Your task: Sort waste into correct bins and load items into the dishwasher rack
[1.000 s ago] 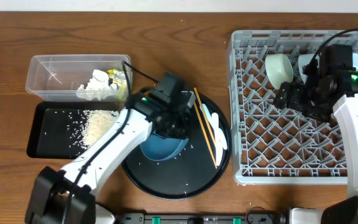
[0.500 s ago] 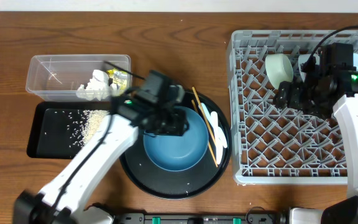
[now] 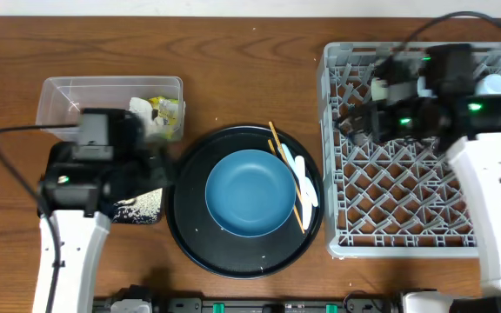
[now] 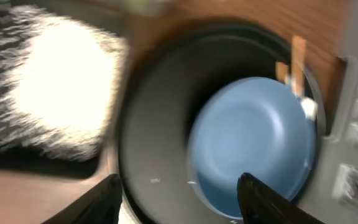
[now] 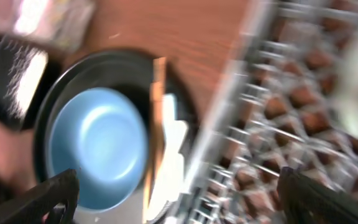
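Note:
The large blue bowl (image 3: 250,193) sits upright on the round black tray (image 3: 190,235), also seen in the left wrist view as the bowl (image 4: 253,137). Wooden chopsticks (image 3: 286,178) and a white spoon (image 3: 307,184) lie along its right side. My left gripper (image 3: 155,169) hangs open and empty over the shallow black tray, left of the bowl. My right gripper (image 3: 359,122) is open above the left part of the grey dishwasher rack (image 3: 407,217). The clear tub (image 3: 76,96) holds white tissues (image 3: 139,111) and a yellow-green wrapper (image 3: 168,109).
Rice (image 4: 55,93) lies piled in the shallow black tray (image 3: 142,209), which my left arm mostly covers from above. A pale cup (image 3: 379,87) and a white cup (image 3: 494,84) stand at the back of the rack. Bare wood lies between the round tray and the rack.
My left gripper opened and let go of the blue bowl, which now rests upright on the round tray. The left arm swung back to the left. The right arm moved left across the rack.

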